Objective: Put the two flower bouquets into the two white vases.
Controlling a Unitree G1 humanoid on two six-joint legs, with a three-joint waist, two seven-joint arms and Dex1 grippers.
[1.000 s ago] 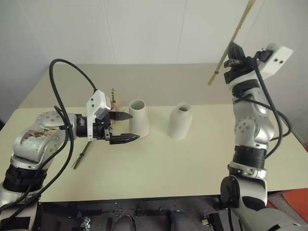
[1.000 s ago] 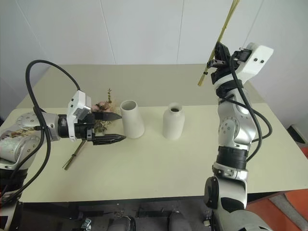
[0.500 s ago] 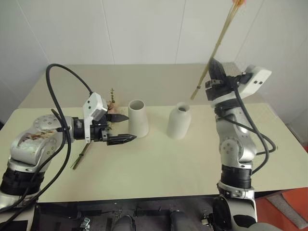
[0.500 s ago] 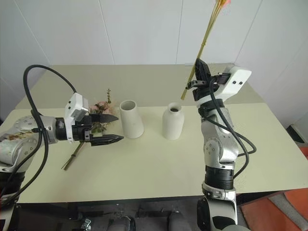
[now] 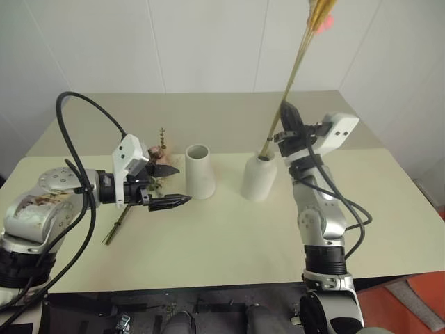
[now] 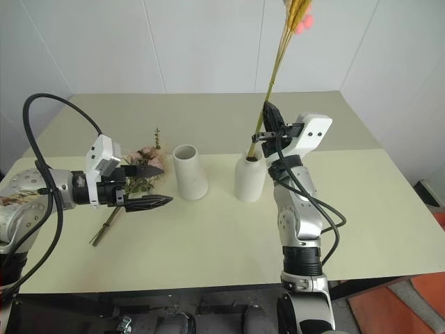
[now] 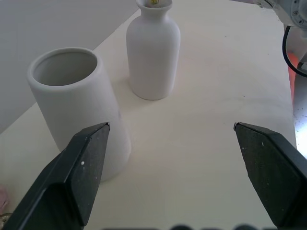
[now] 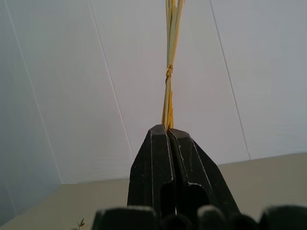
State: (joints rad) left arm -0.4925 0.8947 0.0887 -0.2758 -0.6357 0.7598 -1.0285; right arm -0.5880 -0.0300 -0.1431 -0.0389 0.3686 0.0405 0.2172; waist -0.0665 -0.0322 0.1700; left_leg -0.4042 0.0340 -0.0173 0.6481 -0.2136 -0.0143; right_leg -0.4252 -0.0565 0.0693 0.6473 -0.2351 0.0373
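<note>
Where walls [image 5: 208,42] rise white, cream table [image 5: 229,236]

Head stereo pair looks down over table [image 5: 208,236], sharing both vases. Left wrist close, facing vases; right wrist upward at wall.

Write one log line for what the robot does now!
right end effector: shut on wheat bunch | stems in bottle vase | left end effector: open

Even, diffuse light from above fills the scene; the pale cream matte tabletop [image 5: 229,236] carries only faint, soft-edged shadows and no glare. The head views are only moderately sharp. In the left wrist view the near black fingers [image 7: 79,177] are slightly soft, and the matte white tapered vase [image 7: 76,103] shades gently on one flank.
</note>
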